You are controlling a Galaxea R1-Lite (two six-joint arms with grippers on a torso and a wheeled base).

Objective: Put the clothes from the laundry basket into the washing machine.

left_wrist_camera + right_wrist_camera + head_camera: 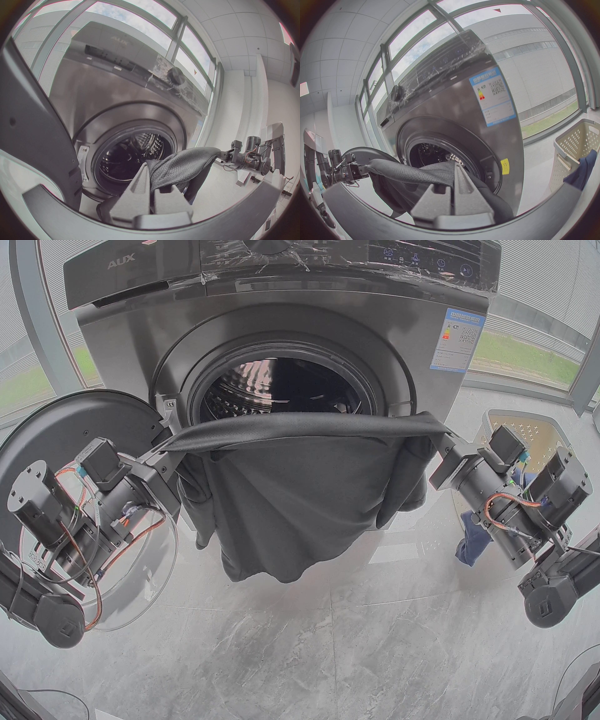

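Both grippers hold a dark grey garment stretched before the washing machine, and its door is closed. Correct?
Not quite. The door is swung open, as the head view shows; the left gripper and right gripper do hold the dark grey garment before the washing machine.

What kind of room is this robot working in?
Probably a laundry corner in a glass-walled building: a front-loading washing machine with its door open, a laundry basket beside it, tall windows behind.

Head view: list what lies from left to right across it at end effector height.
Open washer door → left end effector → dark garment, held stretched between both → right end effector → laundry basket.
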